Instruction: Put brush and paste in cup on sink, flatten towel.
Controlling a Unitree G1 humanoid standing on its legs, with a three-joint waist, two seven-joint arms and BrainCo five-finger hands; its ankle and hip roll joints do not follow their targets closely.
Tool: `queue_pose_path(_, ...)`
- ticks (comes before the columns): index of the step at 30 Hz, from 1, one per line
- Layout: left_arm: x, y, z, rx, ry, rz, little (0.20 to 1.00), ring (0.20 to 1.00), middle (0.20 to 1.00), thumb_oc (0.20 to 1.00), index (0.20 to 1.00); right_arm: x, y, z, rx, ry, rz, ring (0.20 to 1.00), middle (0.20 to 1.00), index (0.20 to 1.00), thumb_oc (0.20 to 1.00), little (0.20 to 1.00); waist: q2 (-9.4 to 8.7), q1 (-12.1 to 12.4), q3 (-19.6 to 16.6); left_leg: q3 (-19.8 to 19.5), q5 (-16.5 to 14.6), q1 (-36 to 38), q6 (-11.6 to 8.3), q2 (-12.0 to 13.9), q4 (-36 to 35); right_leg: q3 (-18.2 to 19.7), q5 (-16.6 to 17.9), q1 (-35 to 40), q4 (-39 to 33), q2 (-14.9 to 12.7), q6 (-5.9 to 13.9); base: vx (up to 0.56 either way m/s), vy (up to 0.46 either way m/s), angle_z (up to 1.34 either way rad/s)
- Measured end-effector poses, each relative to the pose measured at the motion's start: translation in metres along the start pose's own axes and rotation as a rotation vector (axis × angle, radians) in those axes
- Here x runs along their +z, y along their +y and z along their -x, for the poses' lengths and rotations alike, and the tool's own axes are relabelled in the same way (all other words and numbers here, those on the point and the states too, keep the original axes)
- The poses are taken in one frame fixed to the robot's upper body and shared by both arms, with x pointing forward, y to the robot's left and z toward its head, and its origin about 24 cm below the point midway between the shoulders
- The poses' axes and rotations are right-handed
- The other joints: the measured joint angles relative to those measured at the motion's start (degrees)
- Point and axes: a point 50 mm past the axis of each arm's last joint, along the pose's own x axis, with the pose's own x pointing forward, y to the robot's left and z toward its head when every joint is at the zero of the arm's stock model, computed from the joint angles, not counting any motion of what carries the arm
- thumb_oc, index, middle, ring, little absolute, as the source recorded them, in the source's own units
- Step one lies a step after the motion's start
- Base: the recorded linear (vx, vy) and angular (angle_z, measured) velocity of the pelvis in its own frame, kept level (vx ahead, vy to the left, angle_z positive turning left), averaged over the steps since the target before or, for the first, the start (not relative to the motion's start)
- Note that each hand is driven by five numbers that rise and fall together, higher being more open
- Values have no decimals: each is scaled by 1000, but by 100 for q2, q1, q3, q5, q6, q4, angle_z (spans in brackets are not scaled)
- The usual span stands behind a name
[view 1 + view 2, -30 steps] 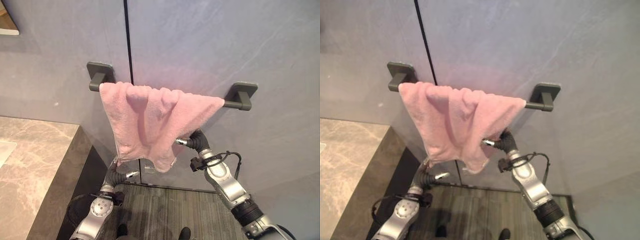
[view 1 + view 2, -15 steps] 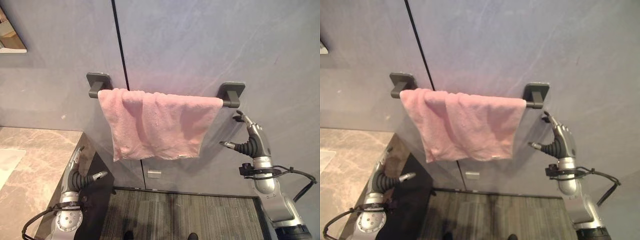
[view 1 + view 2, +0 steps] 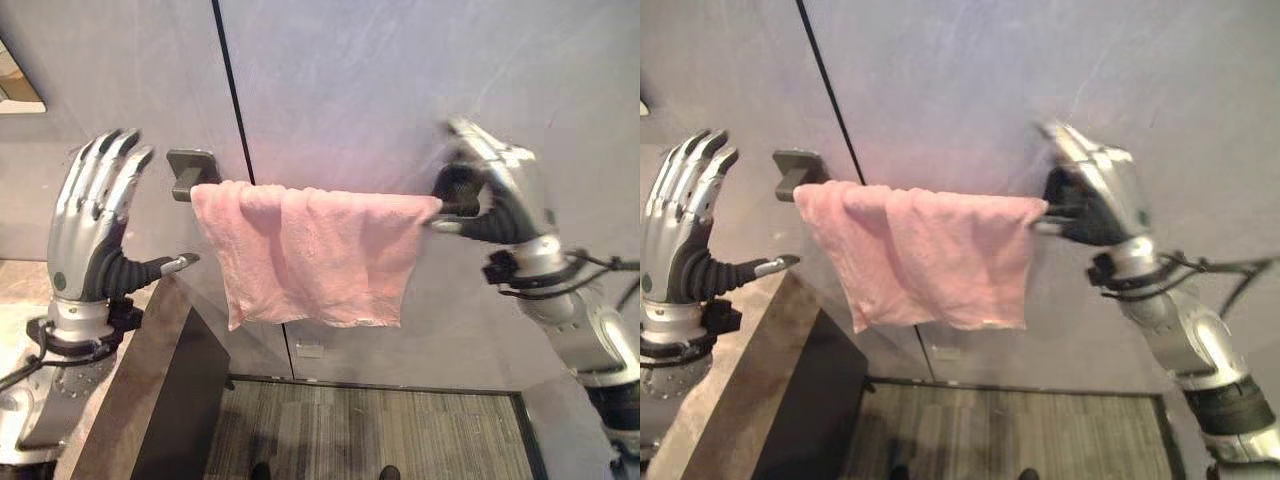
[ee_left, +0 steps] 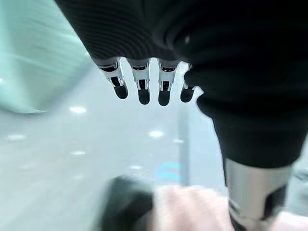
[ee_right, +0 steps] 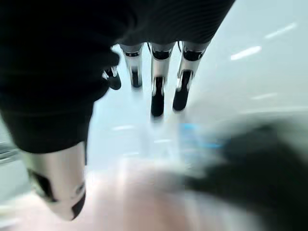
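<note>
Left eye view: soft, fluffy pink towel (image 3: 315, 255) draped over dark bar (image 3: 193, 172).

The pink towel (image 3: 312, 255) covers most of the dark rail (image 3: 452, 209), so just a short bit of rail shows at 3 o'clock of the towel, and the right hand (image 3: 500, 195) in front of the right wall mount (image 3: 450, 185) hides part of it. The right hand looks smeared in both eye views, and in the right wrist view the towel and the dark mount past the fingers (image 5: 158, 89) are just soft blobs. The left hand (image 3: 92, 225) is held up at 9 o'clock of the towel, and in the left wrist view the towel's top (image 4: 190, 207) and the left wall mount (image 4: 126, 204) are fuzzy and cut off by the bottom edge.
</note>
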Motion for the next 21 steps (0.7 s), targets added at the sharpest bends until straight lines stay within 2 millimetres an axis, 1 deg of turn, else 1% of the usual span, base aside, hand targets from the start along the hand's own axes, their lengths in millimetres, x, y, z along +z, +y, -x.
queue_pose_path(1, 3, 2, -7, -28, -61, -12, 1000, 1000, 1000, 1000, 1000, 11, -2, -12, -6, -93, -7, 1000, 1000, 1000, 1000, 1000, -13, 15, -5, -5, 0, 15, 0, -5, 0, -8, 0, 24, 0, -5, 0, 27, 6, 5)
queue_pose_path(2, 5, 2, -11, -52, -95, -15, 1000, 1000, 1000, 1000, 1000, 16, -3, -18, -2, -138, -9, 1000, 1000, 1000, 1000, 1000, -22, 31, -7, -11, -2, 38, -1, -13, 0, -13, -4, 53, 0, -12, 4, 32, 13, 6)
queue_pose_path(5, 9, 1, -17, -149, -174, 0, 1000, 1000, 1000, 1000, 1000, 20, -2, -27, 82, -213, 15, 1000, 1000, 1000, 1000, 1000, -59, 52, -28, -17, -8, 63, 5, -38, -1, -18, -13, 87, -2, -41, 22, 8, 4, 1)
queue_pose_path(7, 9, 0, -19, -203, -198, 0, 1000, 1000, 1000, 1000, 1000, 17, -2, -29, 129, -215, 31, 1000, 1000, 1000, 1000, 1000, -82, 56, -42, -17, -9, 67, 6, -42, -2, -16, -10, 96, -2, -47, 26, 0, 0, 0)
queue_pose_path(8, 7, -3, -19, -258, -196, 7, 1000, 1000, 1000, 1000, 1000, 16, 0, -30, 171, -222, 41, 1000, 1000, 1000, 1000, 1000, -88, 42, -45, -14, -9, 67, 6, -40, -2, -10, -10, 95, -3, -46, 28, 0, 0, 0)
queue_pose_path(13, 5, -9, -19, -356, -203, 33, 1000, 1000, 1000, 1000, 1000, 15, 5, -32, 230, -228, 41, 1000, 1000, 1000, 1000, 1000, -99, 3, -39, -2, -9, 65, 6, -40, -3, 5, -11, 92, -3, -46, 27, 0, 0, 0)
queue_pose_path(16, 11, -16, -25, -416, -260, 44, 1000, 1000, 1000, 1000, 1000, 17, 9, -35, 276, -251, 48, 1000, 1000, 1000, 1000, 1000, -128, 4, -25, -4, -8, 60, 5, -40, -2, 5, -8, 69, -2, -43, 25, 0, 0, 0)
queue_pose_path(18, 14, -19, -29, -427, -280, 53, 1000, 1000, 1000, 1000, 1000, 18, 11, -35, 293, -253, 48, 1000, 1000, 1000, 1000, 1000, -154, 6, -11, -3, -8, 58, 5, -41, -2, 5, -7, 66, -2, -43, 23, 0, 0, 0)
queue_pose_path(19, 17, -25, -33, -444, -308, 63, 1000, 1000, 1000, 1000, 1000, 17, 15, -36, 317, -257, 45, 1000, 1000, 1000, 1000, 1000, -173, 2, -6, -1, -8, 55, 5, -40, -1, 6, -7, 61, -2, -42, 23, 0, 0, 0)
queue_pose_path(21, 23, -29, -38, -463, -347, 71, 1000, 1000, 1000, 1000, 1000, 17, 20, -36, 346, -259, 40, 1000, 1000, 1000, 1000, 1000, -200, -12, 10, 6, -8, 51, 5, -40, -1, 14, -6, 51, -2, -43, 22, 0, 0, 0)
